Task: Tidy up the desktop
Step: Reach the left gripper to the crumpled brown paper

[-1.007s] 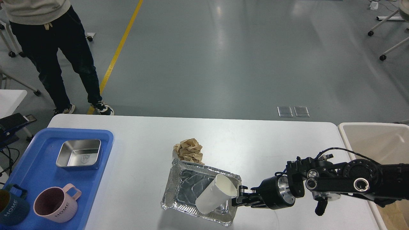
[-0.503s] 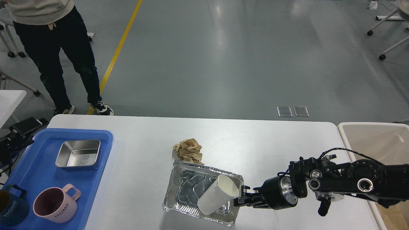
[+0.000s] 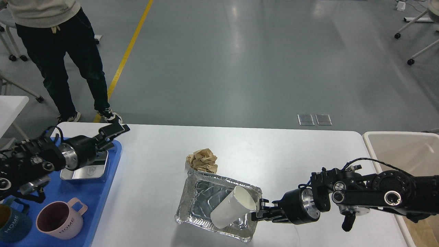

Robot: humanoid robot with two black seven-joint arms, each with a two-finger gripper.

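The white table (image 3: 281,151) fills the lower half of the head view, wide and slightly glossy with rounded corners. Near its middle front lies a crinkled foil tray (image 3: 192,209), and a white paper cup (image 3: 231,207) leans tilted inside it, mouth up and to the right. Just behind the tray, touching or nearly touching its far rim, sits a crumpled wad of brown paper (image 3: 203,160).

The right gripper (image 3: 258,210) reaches in from the right and meets the tray's right-hand wall just below the cup's mouth. Its fingers seem to pinch that foil edge, though they are small and dark, so I cannot tell for sure whether they clamp the foil, the cup, or both.

At the table's left end rests a blue plastic tray (image 3: 103,192). On it stands a square steel dish (image 3: 87,169), partly covered by the left arm, a pink mug (image 3: 58,219) marked HOME, and a dark blue mug (image 3: 12,224) at the picture's edge. The left gripper (image 3: 115,132) hangs over the tray's far corner, above the dish; its dark fingers point right, and I cannot tell whether they are spread or pressed together.

A cream-white bin (image 3: 374,151) stands against the table's right end. A person in dark trousers (image 3: 65,65) stands on the grey floor beyond the table, by a yellow line (image 3: 128,51).
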